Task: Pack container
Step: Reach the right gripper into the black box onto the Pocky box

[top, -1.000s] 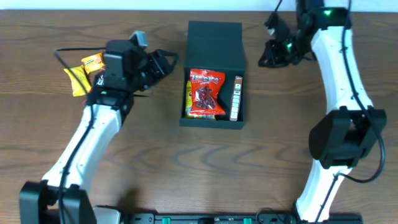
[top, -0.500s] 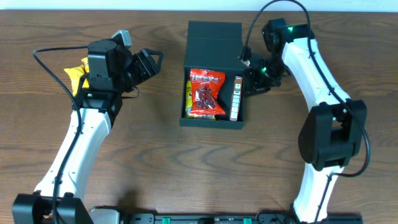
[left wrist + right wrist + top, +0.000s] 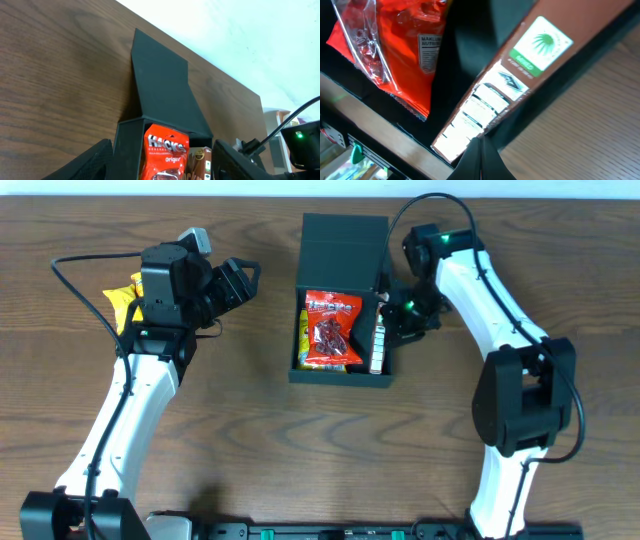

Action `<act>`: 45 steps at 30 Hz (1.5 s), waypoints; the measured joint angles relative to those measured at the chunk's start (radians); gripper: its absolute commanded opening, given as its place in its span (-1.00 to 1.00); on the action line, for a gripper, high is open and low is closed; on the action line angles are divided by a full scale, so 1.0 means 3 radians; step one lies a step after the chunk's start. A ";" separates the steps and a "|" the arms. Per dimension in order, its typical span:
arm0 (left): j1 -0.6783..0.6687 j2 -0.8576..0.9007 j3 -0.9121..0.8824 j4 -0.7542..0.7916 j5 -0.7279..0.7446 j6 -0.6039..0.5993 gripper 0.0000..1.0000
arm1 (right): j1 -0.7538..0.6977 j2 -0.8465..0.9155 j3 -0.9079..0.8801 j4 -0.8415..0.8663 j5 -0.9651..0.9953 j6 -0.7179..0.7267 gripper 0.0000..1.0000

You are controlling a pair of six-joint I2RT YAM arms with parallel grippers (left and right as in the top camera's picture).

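The black container [image 3: 340, 377] stands mid-table with its flap lid [image 3: 345, 245] open at the back. Inside lie a red snack packet [image 3: 332, 330], a brown stick box [image 3: 379, 340] and a yellow packet [image 3: 302, 340]. My left gripper [image 3: 240, 283] hovers open to the container's left, holding nothing. The left wrist view looks across at the lid [image 3: 162, 85] and the red packet [image 3: 165, 155]. My right gripper [image 3: 388, 315] is shut and empty at the container's right wall. In its wrist view the tips [image 3: 482, 157] sit by the brown box [image 3: 505, 95].
Yellow snack packets [image 3: 125, 295] lie on the wooden table at the far left, behind my left arm. The right arm reaches in from the right side, its cable looping above the lid's right corner.
My right arm swung from the far back right to the container's right wall, staying shut. My left arm drew back to the left and opened a little wider.
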 measured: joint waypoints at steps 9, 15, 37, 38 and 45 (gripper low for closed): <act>0.0000 0.0000 0.0000 0.0000 -0.0014 0.0028 0.29 | 0.0005 0.0000 -0.0004 0.0099 0.0041 0.0000 -0.96; 0.0000 0.0000 0.0000 0.0000 -0.0015 0.0053 0.29 | 0.0029 0.0001 -0.0004 0.0202 0.0065 0.0001 -0.97; 0.0000 0.0000 0.0000 0.0000 -0.0053 0.0061 0.29 | 0.0217 0.0047 -0.0005 0.0429 0.0060 0.0000 -0.97; 0.0000 0.0000 0.0000 0.0000 -0.0053 0.0061 0.29 | 0.0217 0.0060 -0.0005 0.0431 0.0057 0.0000 -0.97; 0.0000 0.0000 0.0000 0.0000 -0.0062 0.0065 0.29 | 0.0242 0.0160 -0.0005 0.0501 -0.0010 0.0000 -0.97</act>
